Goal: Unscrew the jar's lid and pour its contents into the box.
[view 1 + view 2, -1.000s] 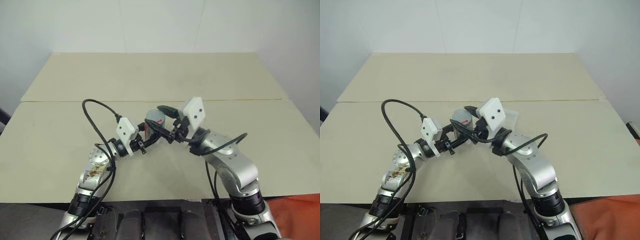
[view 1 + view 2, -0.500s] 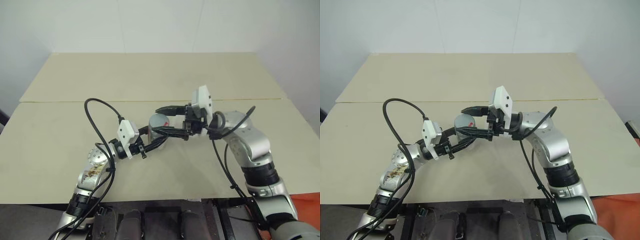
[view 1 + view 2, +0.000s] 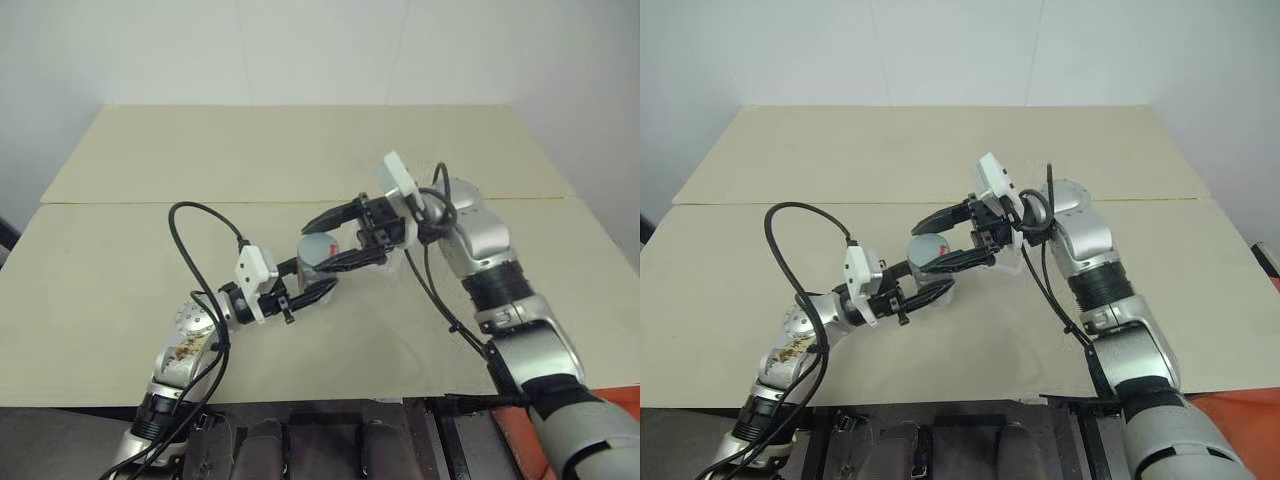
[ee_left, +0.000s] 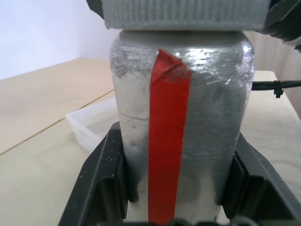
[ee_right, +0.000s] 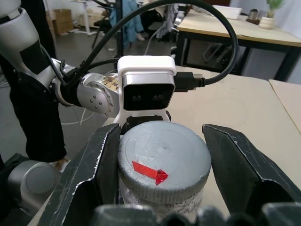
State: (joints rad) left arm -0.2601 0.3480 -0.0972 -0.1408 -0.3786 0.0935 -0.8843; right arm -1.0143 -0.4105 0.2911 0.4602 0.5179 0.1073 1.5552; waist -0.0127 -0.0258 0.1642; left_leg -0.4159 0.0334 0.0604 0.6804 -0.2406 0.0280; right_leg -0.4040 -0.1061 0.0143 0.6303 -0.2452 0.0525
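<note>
The jar (image 4: 181, 108), silvery with a vertical red stripe, stands upright above the table with my left gripper (image 3: 312, 281) shut on its body; both black fingers (image 4: 101, 179) press its sides. The grey lid (image 5: 163, 161), which carries a small red mark, sits on top of the jar. From the right, my right gripper (image 3: 336, 240) reaches level across it, with one finger (image 5: 91, 172) on each side of the lid's rim, shut on it. The clear box (image 4: 89, 125) lies on the table to the right of the jar. The contents are hidden inside the jar.
The beige table (image 3: 130, 260) has a seam (image 3: 200, 202) running across it, with a second panel behind. Black cables (image 3: 195, 250) loop from both wrists. The table's near edge (image 3: 330, 402) runs just in front of the arms.
My right arm has swung up and out to the right. Its wrist turned, so the gripper now comes level from the right with its fingers around the lid. The left gripper kept hold of the jar.
</note>
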